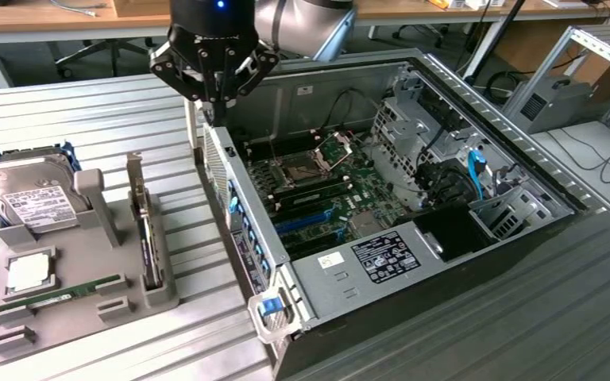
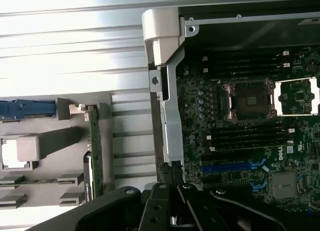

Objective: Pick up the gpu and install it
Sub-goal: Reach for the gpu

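Up over the back wall of the open computer case [image 1: 453, 317] with the hand [image 1: 210, 101] shut tight and nothing in it. Well apart from the gpu [image 1: 152, 238], not picked up yet. Stood on its thin edge in a slot of the grey holder [image 1: 72, 333] on the bench [image 1: 93, 119], likely so as not to tip and to be easy to pinch from above. Inside the case, laid on its side with no lid, blue slots [image 1: 307, 224] facing up, likely for pushing a card straight down
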Action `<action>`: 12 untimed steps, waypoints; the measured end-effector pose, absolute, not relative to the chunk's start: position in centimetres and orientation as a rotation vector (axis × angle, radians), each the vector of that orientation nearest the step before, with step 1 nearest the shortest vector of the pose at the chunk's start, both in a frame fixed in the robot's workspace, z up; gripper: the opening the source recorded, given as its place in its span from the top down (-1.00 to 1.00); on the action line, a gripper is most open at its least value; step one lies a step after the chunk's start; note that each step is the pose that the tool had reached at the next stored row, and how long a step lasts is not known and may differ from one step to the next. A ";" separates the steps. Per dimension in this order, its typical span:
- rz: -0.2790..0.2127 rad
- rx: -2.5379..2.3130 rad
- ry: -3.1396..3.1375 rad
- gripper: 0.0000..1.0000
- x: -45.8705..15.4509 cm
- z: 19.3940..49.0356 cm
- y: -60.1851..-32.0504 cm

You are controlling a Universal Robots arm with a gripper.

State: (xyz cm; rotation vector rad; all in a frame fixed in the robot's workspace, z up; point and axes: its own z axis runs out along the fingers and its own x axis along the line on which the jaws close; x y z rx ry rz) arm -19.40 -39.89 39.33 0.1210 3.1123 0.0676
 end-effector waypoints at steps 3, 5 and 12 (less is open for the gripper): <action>0.068 0.122 3.112 0.79 -20.2 39.3 -39.9; 0.068 0.122 3.112 0.79 -20.5 39.3 -39.9; 0.068 0.123 3.112 0.79 -21.6 39.3 -39.9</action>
